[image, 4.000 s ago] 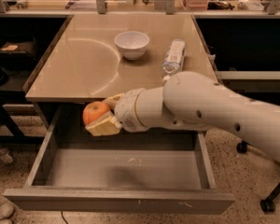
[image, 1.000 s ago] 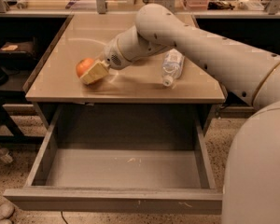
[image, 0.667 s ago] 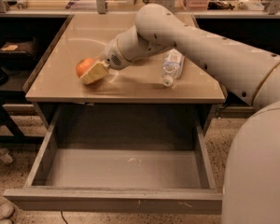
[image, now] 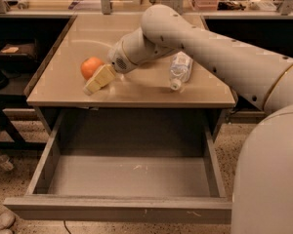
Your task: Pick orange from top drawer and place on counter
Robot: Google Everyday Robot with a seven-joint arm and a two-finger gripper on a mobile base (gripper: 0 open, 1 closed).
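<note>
The orange [image: 91, 66] rests on the beige counter [image: 136, 89] near its left front part. My gripper [image: 90, 80] is low over the counter at the orange, open. Its near cream finger [image: 100, 79] lies just in front of and to the right of the fruit, with its tip down at the counter. The far finger is hidden behind the orange. The top drawer [image: 117, 209] stands pulled out below the counter, and its grey floor is bare.
A clear plastic bottle [image: 178, 69] lies on its side on the right part of the counter. My arm [image: 200, 38] crosses over the counter from the right. Dark shelving stands left of the counter and cluttered benches stand behind it.
The near finger has moved forward, away from the orange, so the grip has loosened. The orange stays at the same place on the counter. Four seconds ago it was held over the drawer.
</note>
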